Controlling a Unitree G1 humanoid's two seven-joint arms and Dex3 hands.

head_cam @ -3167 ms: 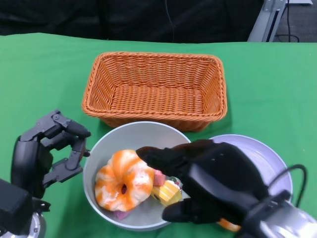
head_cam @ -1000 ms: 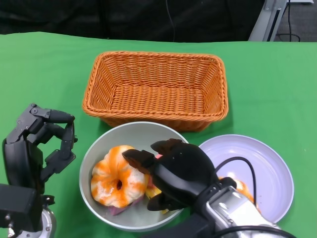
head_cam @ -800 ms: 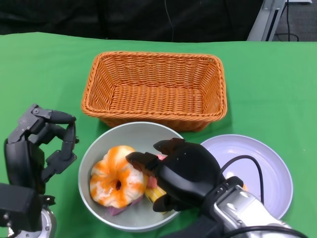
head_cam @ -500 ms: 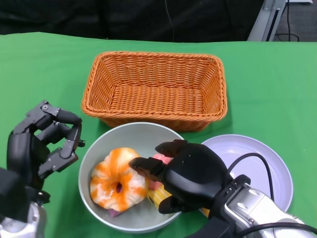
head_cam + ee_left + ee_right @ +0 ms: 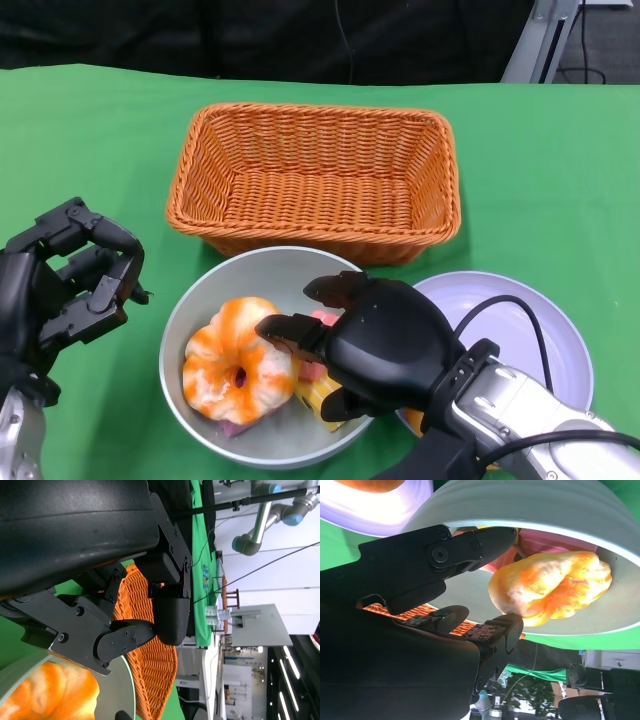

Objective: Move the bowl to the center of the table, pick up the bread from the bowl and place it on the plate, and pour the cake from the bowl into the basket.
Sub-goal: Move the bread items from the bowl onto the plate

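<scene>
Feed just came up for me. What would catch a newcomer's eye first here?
The orange-glazed bread lying in the grey bowl, with the right robot hand open over the bowl beside it. Behind them sits the empty wicker basket. The plate lies right of the bowl.

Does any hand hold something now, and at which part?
Nothing is held. The right hand hovers open over the bowl beside the bread; the left hand is empty.

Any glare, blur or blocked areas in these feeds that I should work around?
Head view: sharp and evenly lit, but the right hand covers part of the bowl. Right wrist view: the plate is blown out white by glare, and the bread is slightly soft. Left wrist view: partly blocked by the dark left hand.
</scene>
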